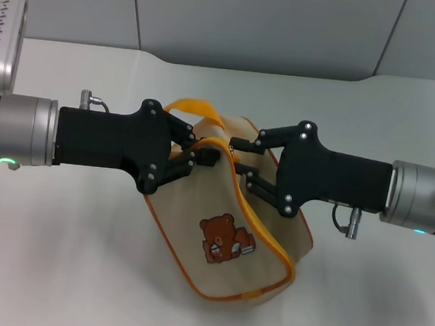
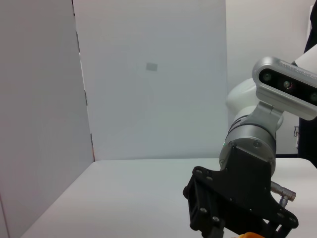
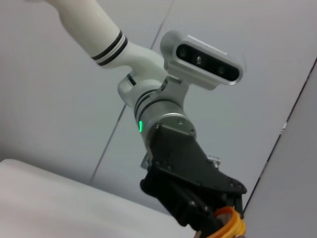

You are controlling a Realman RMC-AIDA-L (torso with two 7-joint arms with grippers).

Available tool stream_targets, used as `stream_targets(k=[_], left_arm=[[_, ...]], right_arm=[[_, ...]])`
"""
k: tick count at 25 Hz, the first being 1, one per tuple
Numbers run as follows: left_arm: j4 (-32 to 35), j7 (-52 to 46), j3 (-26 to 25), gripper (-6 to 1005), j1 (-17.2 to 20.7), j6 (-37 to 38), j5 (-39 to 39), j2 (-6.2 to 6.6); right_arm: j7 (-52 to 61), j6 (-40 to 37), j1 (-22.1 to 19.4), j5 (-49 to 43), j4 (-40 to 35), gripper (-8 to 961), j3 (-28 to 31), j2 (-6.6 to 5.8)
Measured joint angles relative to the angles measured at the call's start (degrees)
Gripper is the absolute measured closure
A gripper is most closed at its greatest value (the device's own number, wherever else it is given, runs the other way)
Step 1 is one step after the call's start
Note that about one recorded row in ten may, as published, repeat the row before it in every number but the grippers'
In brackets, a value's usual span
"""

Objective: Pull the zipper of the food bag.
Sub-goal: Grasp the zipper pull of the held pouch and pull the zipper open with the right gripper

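I have the boxy cream fabric food bag with orange piping and a bear patch [image 1: 229, 244] mid-table. Left gripper [image 1: 200, 156] is clamped on the bag's top corner, at 9 o'clock of it. Right gripper [image 1: 239, 165], at 3 o'clock, sits at the yellow-orange zipper line [image 1: 261, 232]; it is not yet closed on the pull tab. I judge the pull not yet begun. Wrist views show only the opposite arm, with just a sliver of orange strap, unlike the head view.
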Motion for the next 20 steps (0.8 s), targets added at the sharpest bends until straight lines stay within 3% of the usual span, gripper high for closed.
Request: stream_targets(k=[9, 12, 20], left_arm=[[0.0, 0.0, -0.7, 940, 0.1, 0.8, -0.1, -0.06], [0.0, 0.0, -0.9, 940, 0.2, 1.0, -0.1, -0.06], [-0.5, 0.0, -2.3, 940, 0.6, 0.6, -0.1, -0.05]], right_arm=[[-0.2, 0.2, 0.0, 1.1, 0.3, 745, -1.0, 0.03], [-0.2, 0.1, -0.2, 1.3, 0.2, 899, -1.6, 0.01], [0.1, -0.5, -1.2, 0.4, -0.2, 954, -1.7, -0.35]])
